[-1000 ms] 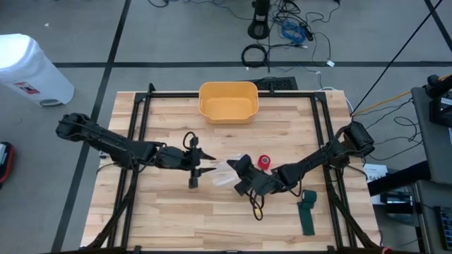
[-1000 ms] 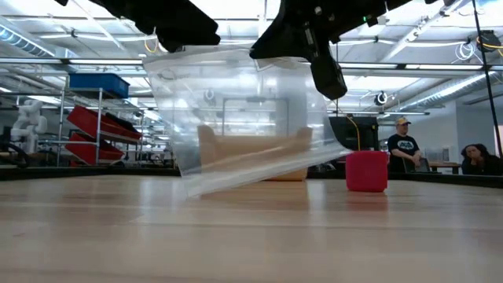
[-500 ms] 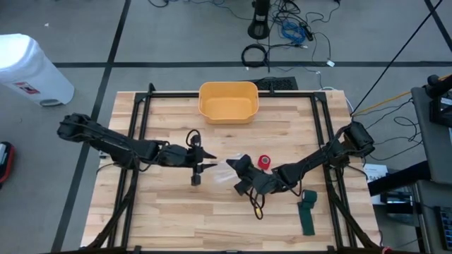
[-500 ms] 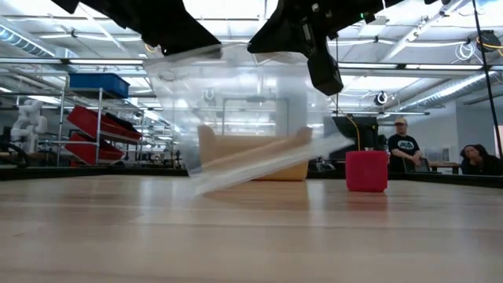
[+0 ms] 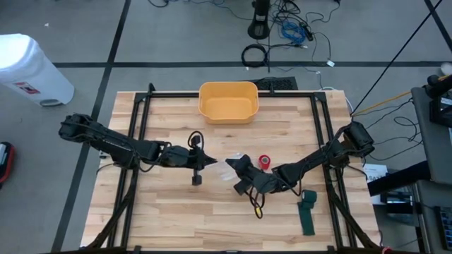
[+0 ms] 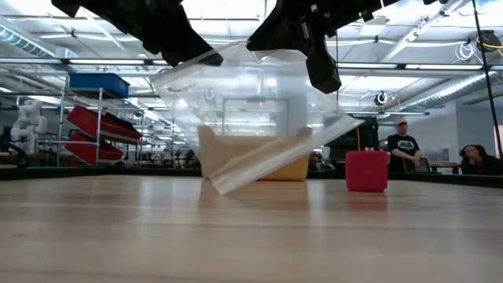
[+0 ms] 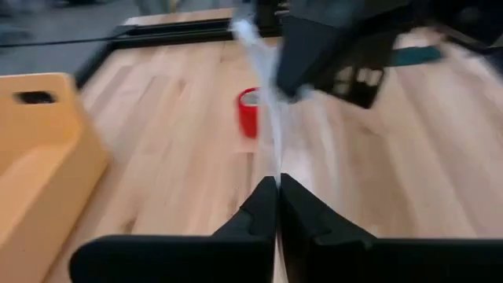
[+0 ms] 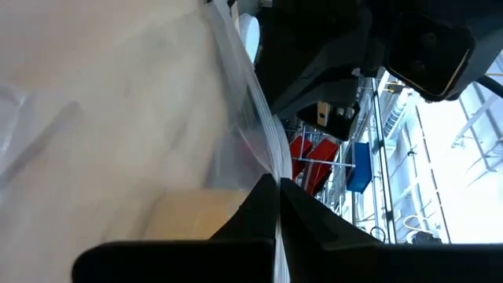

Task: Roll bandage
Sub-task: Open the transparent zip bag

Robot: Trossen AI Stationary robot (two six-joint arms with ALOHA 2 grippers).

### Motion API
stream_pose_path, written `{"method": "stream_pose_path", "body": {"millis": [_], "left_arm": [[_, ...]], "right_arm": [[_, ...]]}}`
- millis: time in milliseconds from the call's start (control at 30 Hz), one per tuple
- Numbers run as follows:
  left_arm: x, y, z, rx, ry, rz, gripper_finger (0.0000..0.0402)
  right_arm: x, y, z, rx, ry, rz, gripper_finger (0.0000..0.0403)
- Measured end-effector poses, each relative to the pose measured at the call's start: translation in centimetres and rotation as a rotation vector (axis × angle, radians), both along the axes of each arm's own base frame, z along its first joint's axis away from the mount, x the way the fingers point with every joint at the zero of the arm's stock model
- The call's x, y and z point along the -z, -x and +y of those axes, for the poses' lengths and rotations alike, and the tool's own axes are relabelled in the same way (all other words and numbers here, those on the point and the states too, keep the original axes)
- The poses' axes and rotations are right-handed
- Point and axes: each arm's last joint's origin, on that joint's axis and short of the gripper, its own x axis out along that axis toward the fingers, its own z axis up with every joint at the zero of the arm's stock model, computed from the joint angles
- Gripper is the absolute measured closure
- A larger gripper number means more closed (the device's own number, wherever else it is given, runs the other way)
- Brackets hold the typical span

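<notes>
Both grippers were found clamped on one clear plastic bag (image 6: 251, 118) held up above the middle of the wooden table (image 5: 169, 212): the left gripper (image 5: 210, 161) was pinched shut on one edge of the film, the right gripper (image 5: 233, 163) on the opposite edge, its fingers (image 8: 271, 208) pressed together on the fold. In the low view the bag was seen hanging tilted, with a lower corner near the tabletop. A yellow bin (image 5: 227, 101) was placed at the far edge of the table. A dark green bandage (image 5: 306, 211), partly unrolled, was laid well apart near the right front corner. A small red roll (image 5: 264, 162) was stood upright just beside the right gripper.
</notes>
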Motion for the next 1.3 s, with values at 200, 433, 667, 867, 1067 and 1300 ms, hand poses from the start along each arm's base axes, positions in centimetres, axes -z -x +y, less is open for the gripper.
{"method": "stream_pose_path", "body": {"millis": [200,433,667,867,1067,1300], "left_arm": [[-0.3,0.3,0.1,-0.164,-0.094,-0.023,0.0399],[-0.9,0.7,-0.8,-0.255,-0.206,-0.065,0.0400],[0.9,0.3,-2.0,-0.305,-0.248,-0.009,0.0401],[4.5,-1.1,-2.7,-0.332,-0.227,0.069,0.0401],[6.7,-3.1,-3.5,-0.341,-0.234,0.132,0.0401],[7.8,-4.5,-4.1,-0.343,-0.237,0.156,0.0401]], "right_arm": [[1.2,0.4,-0.1,0.021,-0.048,0.073,0.0403],[1.9,0.4,-1.0,0.067,-0.284,0.010,0.0396],[2.9,0.0,-2.8,0.138,-0.733,-0.078,0.0356],[3.8,0.2,-3.5,0.218,-1.141,-0.064,0.0330],[4.0,0.3,-3.1,0.298,-1.433,-0.088,0.0311],[3.1,0.0,-2.0,0.248,-1.393,-0.254,0.0320]]}}
